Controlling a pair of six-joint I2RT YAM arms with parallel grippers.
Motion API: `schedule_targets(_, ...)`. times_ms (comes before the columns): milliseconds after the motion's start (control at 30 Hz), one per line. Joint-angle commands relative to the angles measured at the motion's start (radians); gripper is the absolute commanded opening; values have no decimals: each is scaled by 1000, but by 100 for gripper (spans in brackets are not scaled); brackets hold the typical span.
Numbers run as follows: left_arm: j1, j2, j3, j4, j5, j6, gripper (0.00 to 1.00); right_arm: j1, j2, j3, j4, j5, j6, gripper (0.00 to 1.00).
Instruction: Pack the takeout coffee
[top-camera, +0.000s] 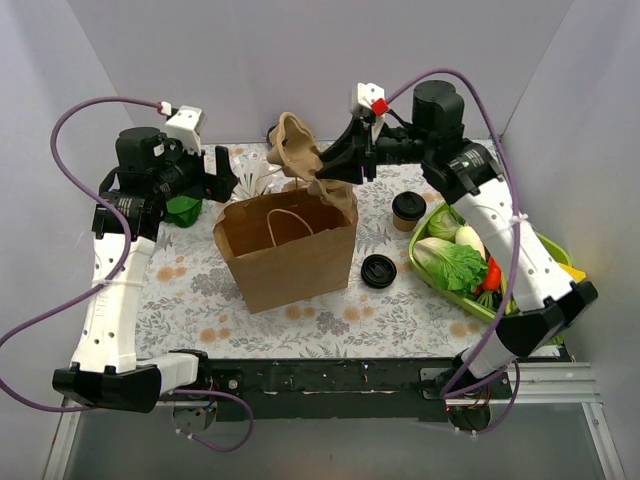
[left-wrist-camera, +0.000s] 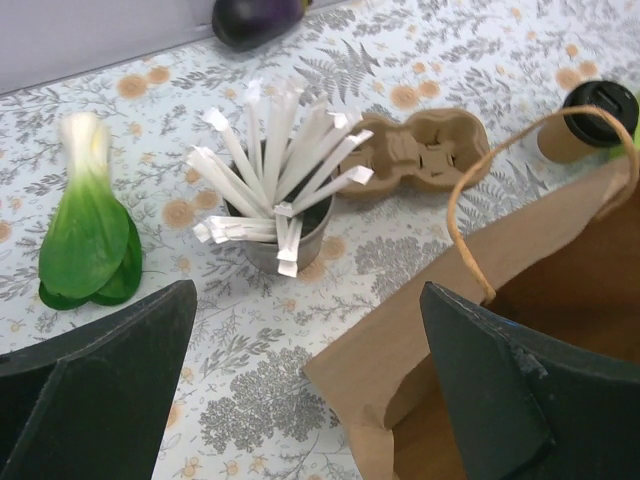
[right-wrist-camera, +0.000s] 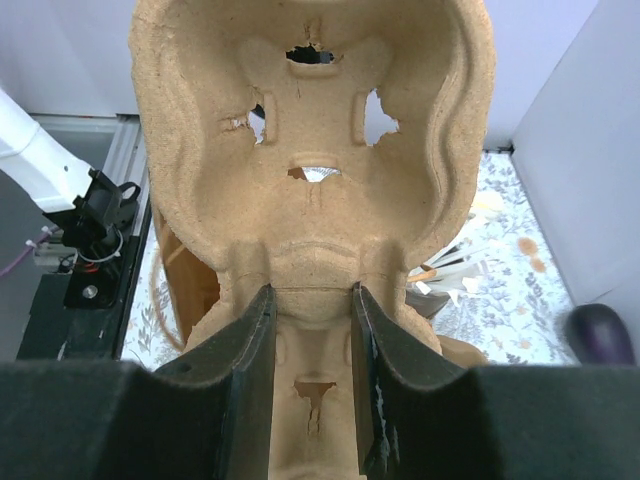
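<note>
Tan black-lidded coffee cup (top-camera: 407, 212) stands upright; right end effector (right-wrist-camera: 310, 310) clenches carrier (right-wrist-camera: 310, 150), left end effector (left-wrist-camera: 308, 330) released.

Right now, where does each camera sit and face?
Top external: above and behind, looking down on brown paper bag; left arm, right arm show.
Left wrist: down at grey cup of white sticks; open left gripper shows.
Right wrist: at brown cardboard carrier clamped in right gripper.
Top, left share the bag and black-lidded tan paper cup.
</note>
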Motion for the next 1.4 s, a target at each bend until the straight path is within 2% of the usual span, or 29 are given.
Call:
schedule_targets(0,23,-6,24,64,-29,-83,96,15,50,-6,194,-75,86,1)
schedule_targets(167,46,-14,19,65,-2,-112,96,58,47,-62,198,-89,60,1)
schedule_targets(400,51,-37,-24,73,2,-106,96,101,-16,-223,169,-57,-33,1)
schedule_targets(533,51,-41,-39,71,24,-101,96,118,-48,-230,17,-33,-154,1)
schedule_targets(667,51,-61,-83,82,48,-95,96,134,-121,-295,-188,20,-367,1)
schedule_targets(833,51,-75,-142,116,138,-112,96,157,-203,-378,-261,110,-495,1)
schedule_targets(967,51,-74,-177,133,192,-126,96,181,-197,-374,-289,155,-564,1)
schedule_targets(1367,51,-44,-243,199,223,-161,95,318,-114,-268,-344,311,-782,1)
